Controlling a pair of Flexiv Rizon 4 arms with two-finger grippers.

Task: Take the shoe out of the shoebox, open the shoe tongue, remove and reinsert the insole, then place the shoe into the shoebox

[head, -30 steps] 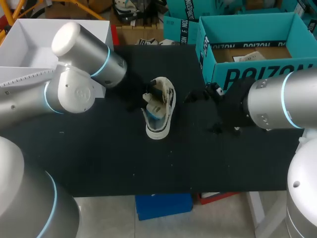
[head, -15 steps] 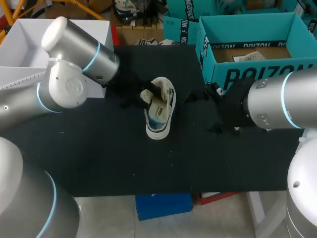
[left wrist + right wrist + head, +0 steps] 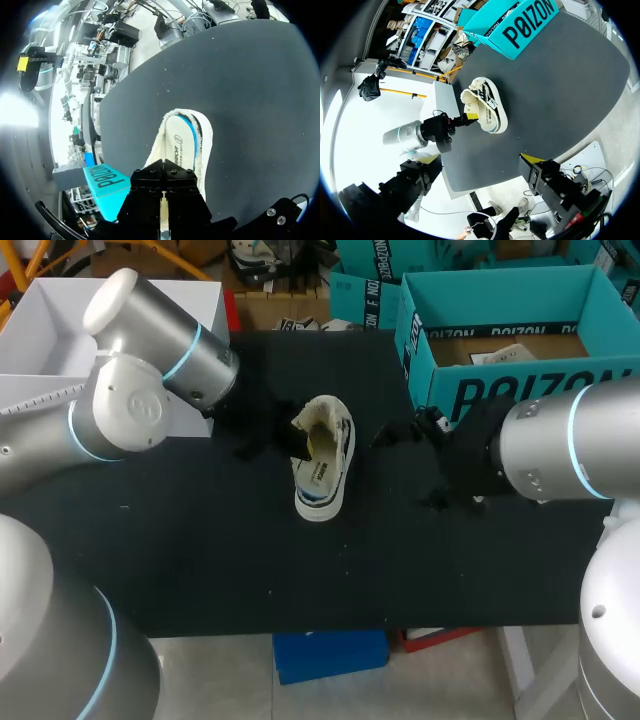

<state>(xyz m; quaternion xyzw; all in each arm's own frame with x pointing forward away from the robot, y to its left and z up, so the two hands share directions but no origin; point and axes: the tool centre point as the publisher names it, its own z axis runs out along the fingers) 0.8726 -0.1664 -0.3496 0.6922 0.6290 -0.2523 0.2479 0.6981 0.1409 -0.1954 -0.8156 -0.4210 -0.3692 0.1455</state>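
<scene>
A black cloth-covered table (image 3: 200, 560) carries the things. At its middle rests a white low-top shoe with dark side stripes, dark laces and a fleecy cream lining (image 3: 328, 485). It is out of the box, with its heel toward the near edge and its toe toward the far edge.

The black left tool (image 3: 301, 446) sits at the left side of the shoe's opening. It is carried by a silver left arm with a blue-lit ring (image 3: 150, 350) that comes in from the left. In the left wrist view a flat white insole with a line of small dark print and a blue edge (image 3: 182, 145) lies inside the fleecy rim, ahead of the tool. The tool's fingers (image 3: 145, 192) are drawn together with only a thin pale sliver between them, holding nothing.

Right of the shoe and apart from it, the right tool (image 3: 481, 160) hangs released on the silver right arm (image 3: 570, 440). Its two yellow tips stand wide apart over the table.

At the far right stands a teal cardboard shoebox (image 3: 520, 390), open at the top. Large dark block lettering runs across its near wall, partly hidden by the right arm in the head view and whole in the right wrist view. A dark band with pale lettering lines its inner far wall. A white printed paper slip (image 3: 497, 357) lies on its brown floor.
</scene>
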